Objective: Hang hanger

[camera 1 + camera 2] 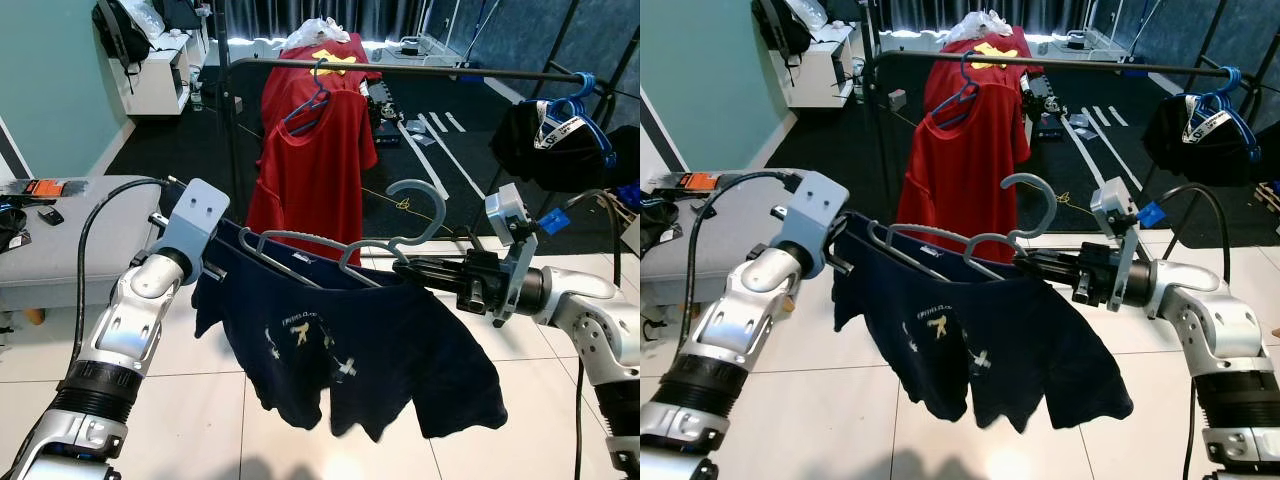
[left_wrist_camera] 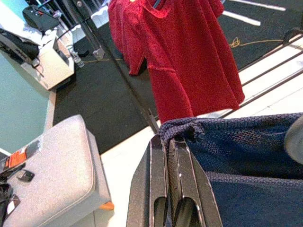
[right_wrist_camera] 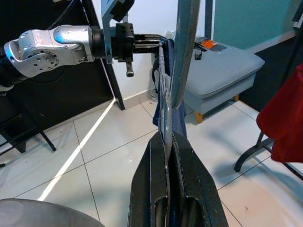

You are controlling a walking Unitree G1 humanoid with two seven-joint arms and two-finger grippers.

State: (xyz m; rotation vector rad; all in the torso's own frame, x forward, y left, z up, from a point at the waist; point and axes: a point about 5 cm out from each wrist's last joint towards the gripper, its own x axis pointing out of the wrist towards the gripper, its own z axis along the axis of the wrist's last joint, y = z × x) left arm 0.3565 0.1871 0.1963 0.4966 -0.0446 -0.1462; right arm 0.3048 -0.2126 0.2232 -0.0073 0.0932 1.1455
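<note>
Because the grey hanger (image 1: 330, 250) has to reach the rail with its hook free, you are carrying it level in the right gripper alone, hook upright at about 1 o'clock from the garment's centre. The right gripper (image 1: 415, 268) has its jaws closed on the hanger's bar just below the hook; the right wrist view shows the metal pinched between them. The left gripper (image 1: 222, 243) has its jaws shut on the neckline edge of the navy T-shirt (image 1: 350, 350) at the hanger's far end, which holds the neck open for the hanger's free end to go in.

The clothes rail (image 1: 420, 70) lies at 12 o'clock, well apart and higher than the hook. A red T-shirt (image 1: 315, 160) on a blue hanger (image 1: 312, 100) already hangs there; a dark garment (image 1: 550, 145) sits at 2 o'clock.

Judgement: the free stretch of rail between the two looks like the target; lift and advance needed.

Containers: none identifiable. A grey padded bench (image 1: 60, 230) at 9 o'clock carries small items.
</note>
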